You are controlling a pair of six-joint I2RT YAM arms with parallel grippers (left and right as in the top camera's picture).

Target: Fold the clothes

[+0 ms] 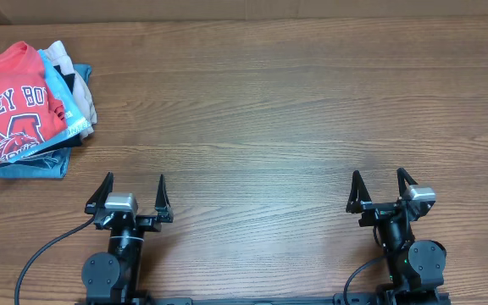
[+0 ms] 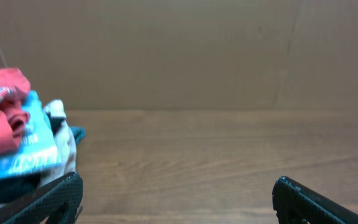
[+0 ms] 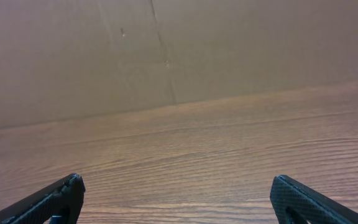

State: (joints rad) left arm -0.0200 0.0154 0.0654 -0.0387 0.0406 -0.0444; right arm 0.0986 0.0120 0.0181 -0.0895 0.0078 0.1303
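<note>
The coral-red T-shirt (image 1: 11, 106) lies at the far left of the surface (image 1: 278, 102), print side up, on top of a pile (image 1: 32, 168) of other garments. A light blue T-shirt (image 1: 68, 110) sits directly beneath it and shows along its right edge. The red shirt runs off the left edge of the overhead view, so I cannot tell how it is laid out there.

My left end effector (image 1: 135, 180) is released, jaws wide and empty, at the near edge, to the right of the pile and apart from it. My right end effector (image 1: 379, 174) is likewise released and empty, well off to the right, with bare wood ahead of it.

I judge the step in hand to be getting the red shirt off the pile and out to the open middle, where it can be spread. The left side is the one to reach, since it is nearer.

To do it well, I should come in low toward the shirt's right edge and pinch only the red layer. A shallow bite keeps the blue cloth below out of the grip. The cotton will probably sag, so I should lift a little first and check that nothing underneath follows. Then I draw it rightward in a smooth pull, so the pile is not tipped.
</note>
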